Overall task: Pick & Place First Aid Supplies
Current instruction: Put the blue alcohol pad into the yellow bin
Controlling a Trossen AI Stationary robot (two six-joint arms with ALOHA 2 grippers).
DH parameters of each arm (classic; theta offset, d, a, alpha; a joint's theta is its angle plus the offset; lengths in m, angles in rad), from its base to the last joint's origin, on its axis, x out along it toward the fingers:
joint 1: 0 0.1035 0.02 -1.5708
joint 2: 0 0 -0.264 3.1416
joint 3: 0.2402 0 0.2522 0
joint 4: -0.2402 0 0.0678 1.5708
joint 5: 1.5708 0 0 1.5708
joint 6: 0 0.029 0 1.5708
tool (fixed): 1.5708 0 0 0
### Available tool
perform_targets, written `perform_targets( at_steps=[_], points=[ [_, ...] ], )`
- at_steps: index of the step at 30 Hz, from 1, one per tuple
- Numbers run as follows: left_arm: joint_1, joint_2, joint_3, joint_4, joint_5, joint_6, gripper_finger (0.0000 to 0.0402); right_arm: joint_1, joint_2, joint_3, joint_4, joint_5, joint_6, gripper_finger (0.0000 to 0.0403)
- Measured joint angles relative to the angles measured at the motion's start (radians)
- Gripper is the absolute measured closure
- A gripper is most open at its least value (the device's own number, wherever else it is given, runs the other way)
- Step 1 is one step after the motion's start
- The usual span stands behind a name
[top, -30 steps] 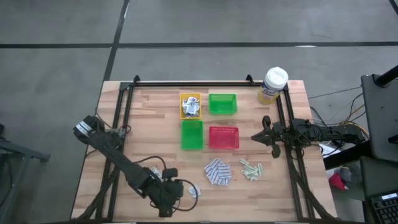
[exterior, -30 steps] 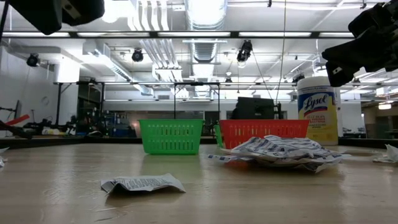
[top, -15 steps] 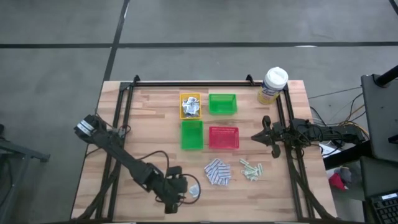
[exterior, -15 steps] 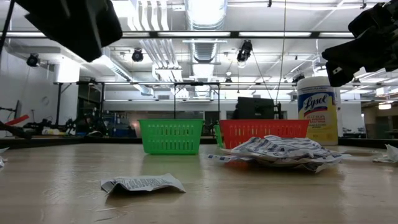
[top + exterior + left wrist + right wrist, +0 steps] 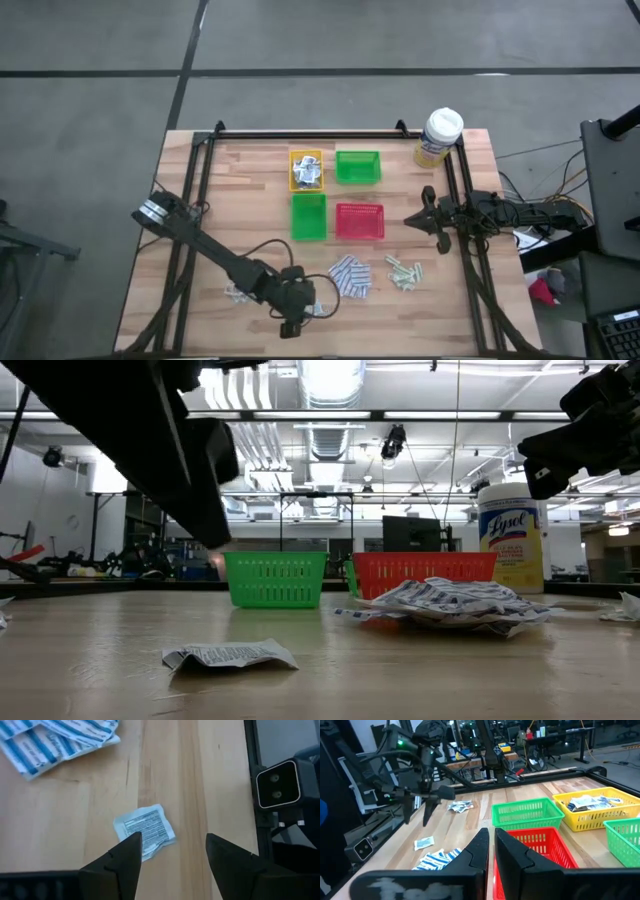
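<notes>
Left gripper has swung in over a white sachet, jaws spread; we see its near corner hidden. Right gripper closed.

bright ceiling strip lights glare in the low view; the near, dark left arm looks blurred, perhaps unfocused.
</notes>
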Motion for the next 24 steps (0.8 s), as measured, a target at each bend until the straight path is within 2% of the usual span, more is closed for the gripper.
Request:
perform_targets(
  at_steps=[8, 24],
  points=[
    [0.042, 0.048, 0.057, -0.037, 0.002, 0.104, 0.0188, 0.0, 0.0, 0.0, 0.0, 0.001, 0.0, 0.0374],
    [0.06, 0.123, 0.073, -0.062, 0.018, 0.453, 0.0189, 0.0, 0.0, 0.0, 0.0, 0.0, 0.0, 0.0374]
  ],
)
